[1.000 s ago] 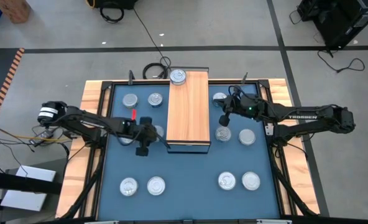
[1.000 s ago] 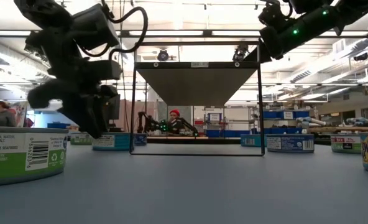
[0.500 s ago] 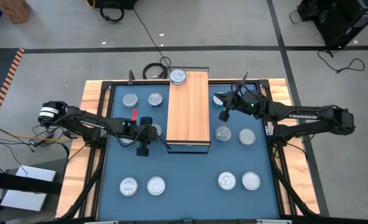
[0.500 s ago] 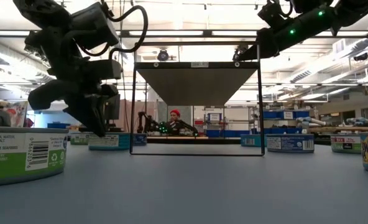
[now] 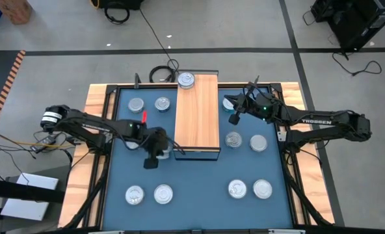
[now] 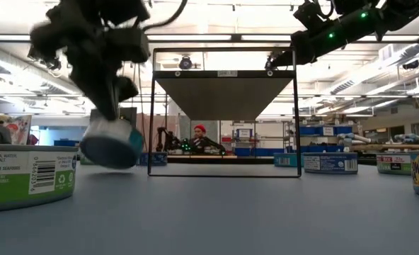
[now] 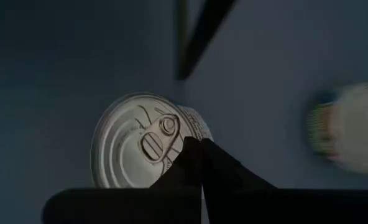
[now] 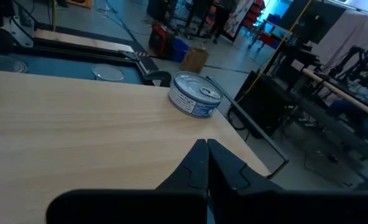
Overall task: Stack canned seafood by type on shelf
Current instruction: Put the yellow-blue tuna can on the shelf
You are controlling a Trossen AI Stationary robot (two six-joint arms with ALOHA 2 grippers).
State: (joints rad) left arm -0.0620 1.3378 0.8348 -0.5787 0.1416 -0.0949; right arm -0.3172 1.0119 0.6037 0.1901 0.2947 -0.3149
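Compared with one second ago, the left gripper (image 5: 161,150) has moved a little toward the shelf (image 5: 196,117) and its fingers, then spread, are now closed on a tin (image 6: 111,144). In the low view this tin hangs tilted above the blue mat (image 5: 199,185), no longer resting on it; before, a tin stood on the mat under the gripper. The left wrist view shows the held tin's (image 7: 140,140) round silver lid with a pull tab and a pale printed side, pinched at its edge.

The right gripper (image 5: 234,117) has risen and shifted toward the far right side of the shelf; its fingers (image 8: 204,163) are pressed together, holding nothing, just right of the wood-grain top.

The shelf is a long rectangular block with a light wooden surface and dark edging. One tin (image 5: 186,80) with a blue-and-white label stands at its far left corner. The other tins are flat, round and shiny: two (image 5: 149,104) on the far left of the mat, two (image 5: 148,194) near left, three (image 5: 246,141) right of the shelf, two (image 5: 250,189) near right.
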